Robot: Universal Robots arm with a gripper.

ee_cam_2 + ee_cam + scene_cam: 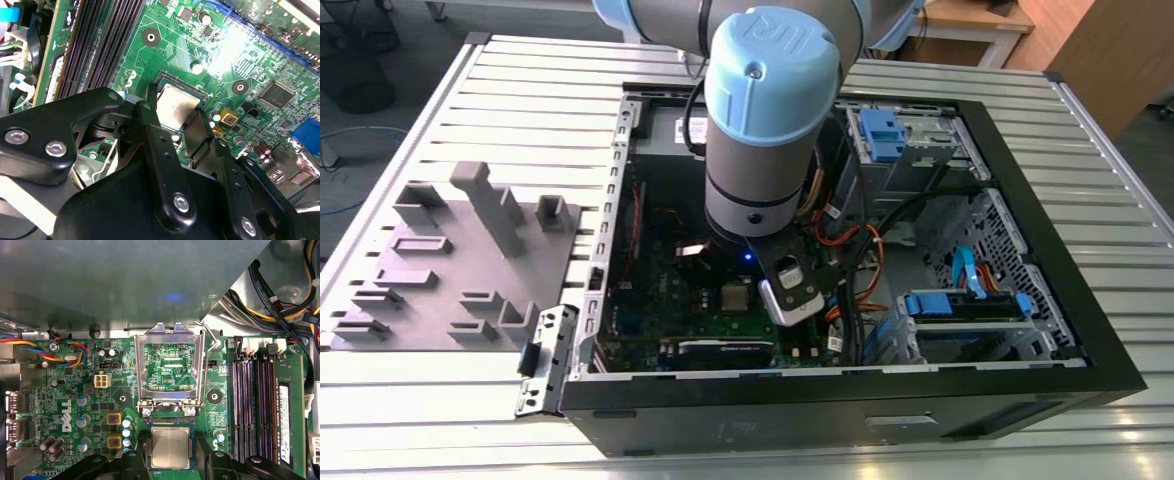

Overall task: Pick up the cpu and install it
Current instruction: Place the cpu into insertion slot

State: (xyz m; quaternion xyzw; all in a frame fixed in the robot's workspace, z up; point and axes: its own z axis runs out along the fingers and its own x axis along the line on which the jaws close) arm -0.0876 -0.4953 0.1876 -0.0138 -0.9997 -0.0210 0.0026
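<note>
Exterior view, from its left: grey moulded tray on the slatted table, then the open computer case with the arm reaching down inside onto the motherboard. The cpu sits in the socket in both wrist views, socket frame hinged open just beside it. Gripper fingers flank the cpu's opposite edges; gripping or released, cannot tell. Memory slots near the socket.
</note>
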